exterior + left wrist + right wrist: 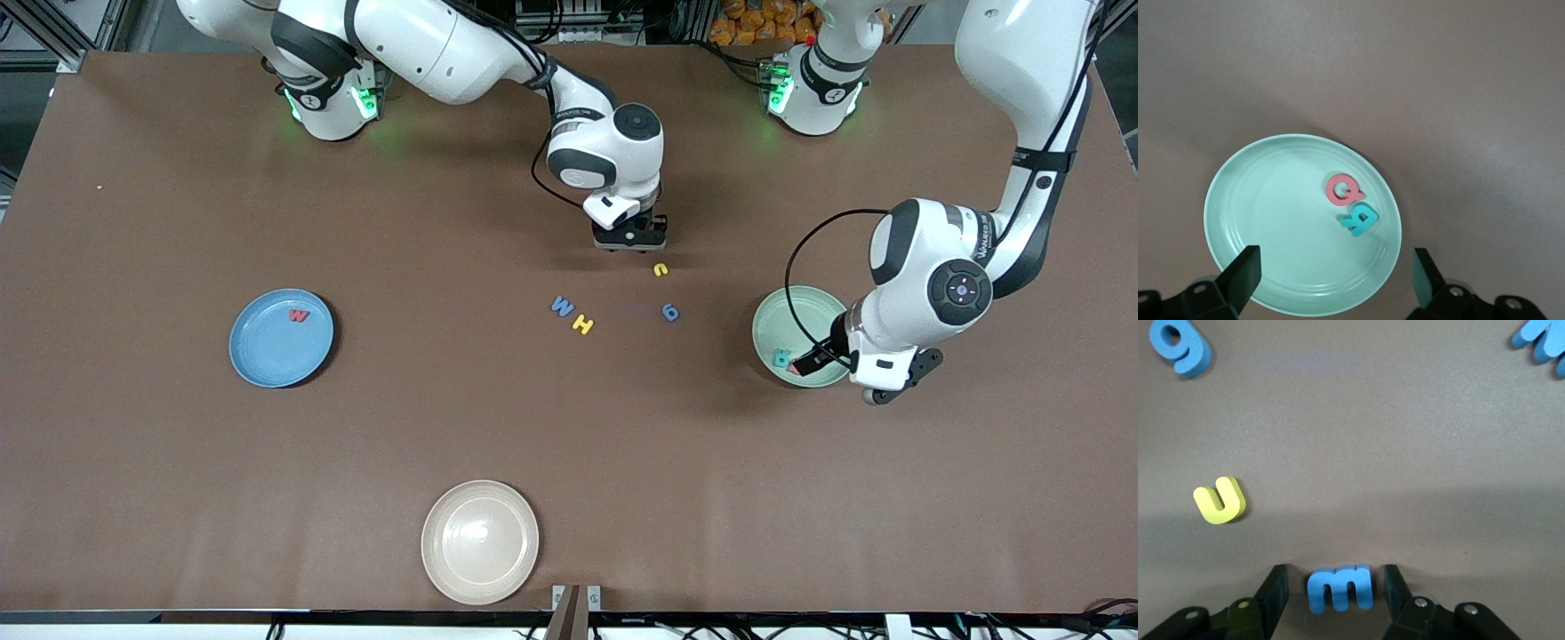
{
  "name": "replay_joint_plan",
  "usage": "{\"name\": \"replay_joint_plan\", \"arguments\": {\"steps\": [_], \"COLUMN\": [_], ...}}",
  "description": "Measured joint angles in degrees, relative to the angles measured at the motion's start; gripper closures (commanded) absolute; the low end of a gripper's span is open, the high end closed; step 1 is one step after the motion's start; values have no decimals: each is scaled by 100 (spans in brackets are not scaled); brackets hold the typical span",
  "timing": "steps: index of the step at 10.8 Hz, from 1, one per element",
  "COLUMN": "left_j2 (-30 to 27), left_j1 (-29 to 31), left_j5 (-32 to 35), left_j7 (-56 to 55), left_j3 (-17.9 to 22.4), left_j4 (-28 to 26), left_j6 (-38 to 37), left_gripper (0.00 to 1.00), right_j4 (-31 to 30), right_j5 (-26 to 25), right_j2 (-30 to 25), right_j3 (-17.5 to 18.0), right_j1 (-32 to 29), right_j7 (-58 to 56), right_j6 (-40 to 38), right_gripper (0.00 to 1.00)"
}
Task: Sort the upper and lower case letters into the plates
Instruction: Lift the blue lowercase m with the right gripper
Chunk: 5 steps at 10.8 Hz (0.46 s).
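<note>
While three foam letters lie plated, right gripper (pixel 1338 587) brackets the small blue foam m (pixel 1339 588); left gripper (pixel 1335 277) hangs open above pale mint plate (pixel 1258 200); four other letters remain.

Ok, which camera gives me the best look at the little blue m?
The right wrist view: the blue m sits on the table between the right gripper fingers, its shape plain to read. In the front view that gripper hides it. The left wrist view shows only the mint plate, not the m.

Blue m (pixel 1339 588) — mint green plate (pixel 1265 200)
</note>
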Motion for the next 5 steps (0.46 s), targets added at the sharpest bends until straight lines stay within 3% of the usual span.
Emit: {"name": "replay_joint_plan", "arguments": {"steps": [2,3,5], "left_j2": [1,1,6], "left_j1": [1,1,2], "left_j5": [0,0,0], "left_j7": [0,0,0], "left_j3": [2,5,15], "left_j4": [14,19,26], "left_j6": [-19,-20,-24], "left_gripper": [0,0,0], "right_j4": [7,18,6], "right_j5": [0,1,4], "right_j2": [-2,-11,-27], "right_j3": [18,43,58], "right_j1": [2,2,10], "right_j7": [32,46,55], "right_j6": [-4,-16,-49], "right_gripper": [73,82,90]}}
